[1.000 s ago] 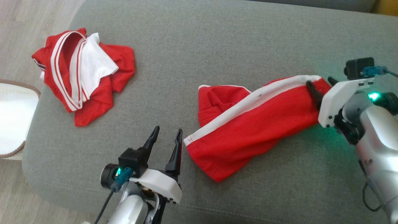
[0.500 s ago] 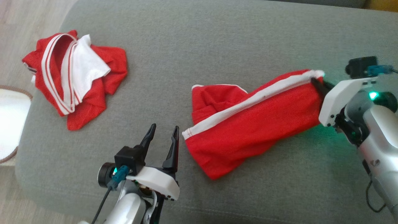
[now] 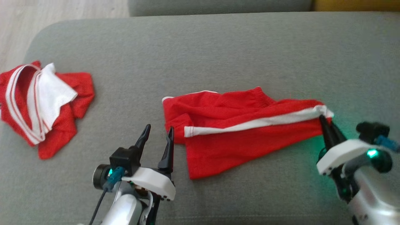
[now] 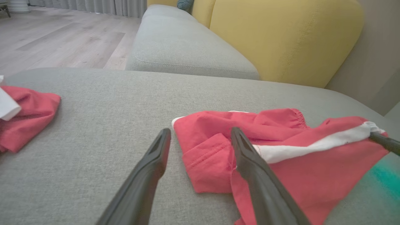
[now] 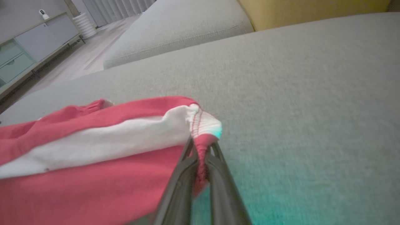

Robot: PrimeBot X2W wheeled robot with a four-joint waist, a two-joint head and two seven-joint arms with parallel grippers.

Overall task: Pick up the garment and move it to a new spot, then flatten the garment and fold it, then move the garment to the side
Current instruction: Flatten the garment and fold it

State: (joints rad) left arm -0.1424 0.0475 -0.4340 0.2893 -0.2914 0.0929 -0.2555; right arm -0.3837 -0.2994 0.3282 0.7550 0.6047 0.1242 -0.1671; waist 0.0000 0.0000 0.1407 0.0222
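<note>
- Red shorts [image 3: 237,147] with a white side stripe lie right of centre on the grey sofa seat [image 3: 218,56]. They're stretched lengthwise, not flat.
- My right gripper [image 3: 323,120] has its fingers pinched together on the shorts' right corner, where the white stripe ends. The right wrist view shows cloth squeezed between them and the corner raised a little off the seat.
- My left gripper [image 3: 158,128] has its fingers spread apart and holds nothing. It sits just beside the shorts' left edge. In the left wrist view one finger overlaps the cloth, and I can't tell if it touches.
- My read on progress:
  - The pick-up is made. I can't tell whether this is the new spot.
  - Flattening is not done. The left end is bunched with a flap tucked over, and there are wrinkles along the top edge.
  - Folding has not started.
  - The move to the side has not started.
- A second red-and-white garment [image 3: 40,100] lies crumpled at the far left of the seat, well apart from the shorts. Neither gripper is near it.
- Likely next step: the right gripper opens and lets go of the shorts' right corner.
</note>
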